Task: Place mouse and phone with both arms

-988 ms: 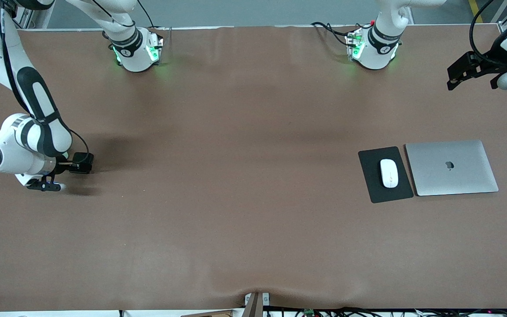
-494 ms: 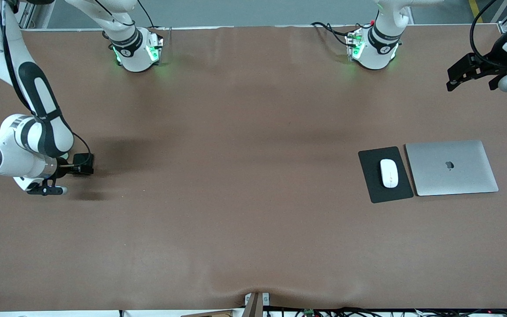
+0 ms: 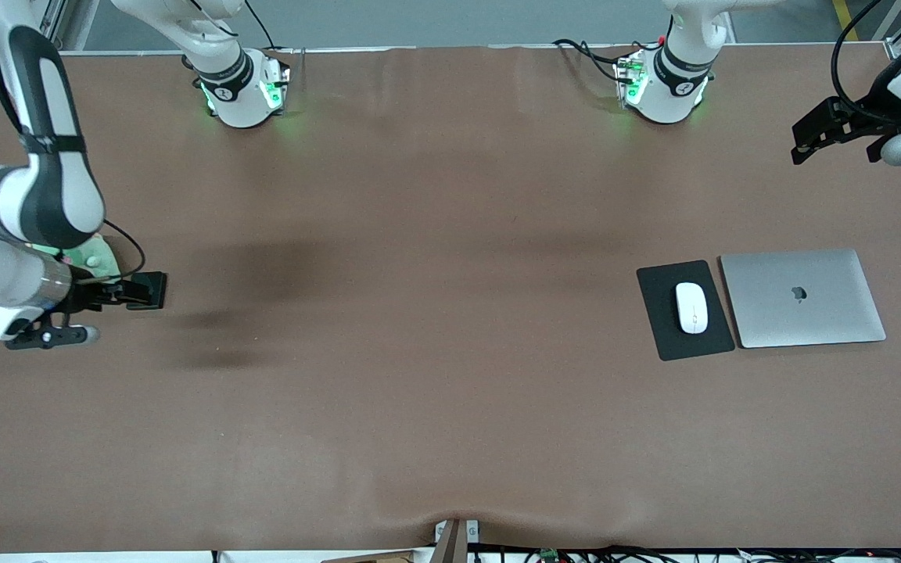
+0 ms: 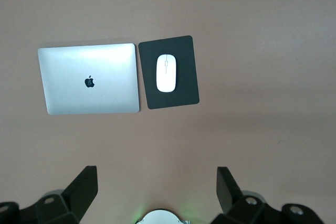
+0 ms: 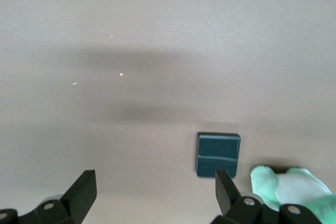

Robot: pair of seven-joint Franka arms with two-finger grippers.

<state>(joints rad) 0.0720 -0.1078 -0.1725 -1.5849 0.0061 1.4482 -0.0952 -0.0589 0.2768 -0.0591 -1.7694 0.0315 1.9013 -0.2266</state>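
The white mouse [image 3: 691, 307] lies on a black mouse pad [image 3: 665, 332] toward the left arm's end of the table; it also shows in the left wrist view [image 4: 166, 73]. The phone [image 3: 148, 291], a small dark slab, lies on the table toward the right arm's end. In the right wrist view the phone [image 5: 218, 154] looks dark teal. My right gripper [image 5: 155, 195] is open and empty above the table, and the phone lies just outside one fingertip [image 5: 227, 184]. In the front view the right gripper [image 3: 79, 317] is beside the phone. My left gripper [image 3: 805, 142] is open, empty and waits high over the table's far corner [image 4: 157, 190].
A closed silver laptop [image 3: 802, 297] lies beside the mouse pad, toward the left arm's end; it also shows in the left wrist view [image 4: 89, 85]. A pale green and white object [image 3: 95, 264] lies close to the phone, partly under the right arm; the right wrist view shows it too [image 5: 291, 187].
My right arm has risen and drawn back toward its end of the table. The phone has stayed where it lies. The left arm has hardly moved.
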